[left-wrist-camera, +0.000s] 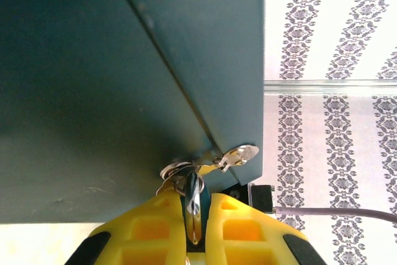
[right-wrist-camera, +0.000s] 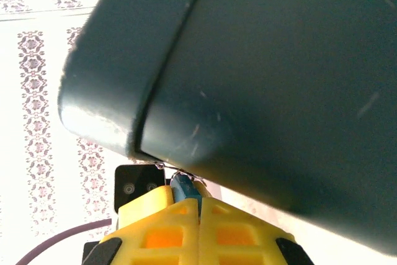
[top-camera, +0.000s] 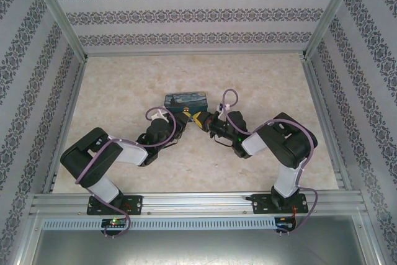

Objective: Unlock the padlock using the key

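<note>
Tin box (top-camera: 186, 98): dark blue-green, resting on the table (top-camera: 124, 85) toward the far middle, just beyond both grippers; looms close and large in both wrist views.
Lid: down on the body, with the seam running unbroken along the side in the right wrist view.
Contents: hidden behind the closed walls; cannot tell.
Left gripper (left-wrist-camera: 197, 218): yellow fingers pressed together, clamped on the padlock.
Key (left-wrist-camera: 193, 195): between the right fingers, mostly hidden.
Silvery tab (left-wrist-camera: 239, 155): juts out just beside the shackle, against the box's corner; part of the latch.
Right gripper (right-wrist-camera: 200, 209): fingers closed, pinching the key.
Padlock (right-wrist-camera: 183, 188): small blue body held between the left fingertips, directly under the box's bottom edge; silvery shackle shows at the left fingertips.
Grippers together: close to each other in the top view, meeting just in front of the box's near side.
</note>
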Controlling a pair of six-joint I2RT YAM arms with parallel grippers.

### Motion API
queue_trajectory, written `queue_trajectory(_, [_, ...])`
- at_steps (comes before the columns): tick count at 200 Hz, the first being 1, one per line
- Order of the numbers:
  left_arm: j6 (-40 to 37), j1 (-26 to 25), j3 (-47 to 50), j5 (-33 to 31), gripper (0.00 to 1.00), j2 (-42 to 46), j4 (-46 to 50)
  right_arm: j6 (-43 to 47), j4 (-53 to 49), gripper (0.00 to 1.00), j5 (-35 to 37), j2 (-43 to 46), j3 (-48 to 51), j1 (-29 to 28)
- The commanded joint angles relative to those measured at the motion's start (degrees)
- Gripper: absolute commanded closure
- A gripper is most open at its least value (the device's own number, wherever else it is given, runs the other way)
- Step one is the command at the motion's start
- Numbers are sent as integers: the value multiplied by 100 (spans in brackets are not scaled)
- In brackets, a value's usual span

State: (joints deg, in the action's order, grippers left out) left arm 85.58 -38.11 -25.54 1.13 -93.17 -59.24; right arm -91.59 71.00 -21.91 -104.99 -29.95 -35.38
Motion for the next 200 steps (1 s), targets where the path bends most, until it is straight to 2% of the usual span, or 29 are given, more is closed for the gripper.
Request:
queue_trajectory(1, [62,-401,-120,906,100,-175,-298,-7,626,100,-283,9,-299,-98])
queue_trajectory(30, [-25,-399,-74,656,100,-161,-152,95,513,100,-347,122,-204,34])
queue_trajectory(87, [-177,-399,-11,138,100,-125,104,327,227,56,-514,379,-8,250])
queue_trajectory(107, [-239,-399,2,44,100,-106,154,467,63,49,-590,539,179,316])
queue_trajectory(133, [-336,-382,-12,4,100,-79,298,780,-345,46,-727,880,536,429])
queue_trajectory(179, [-516,-382,-3,-16,100,-63,456,1805,-2296,43,-869,1939,912,549])
queue_trajectory(200, [-562,-381,-12,9,100,-68,518,2877,-4183,44,-639,2700,633,509])
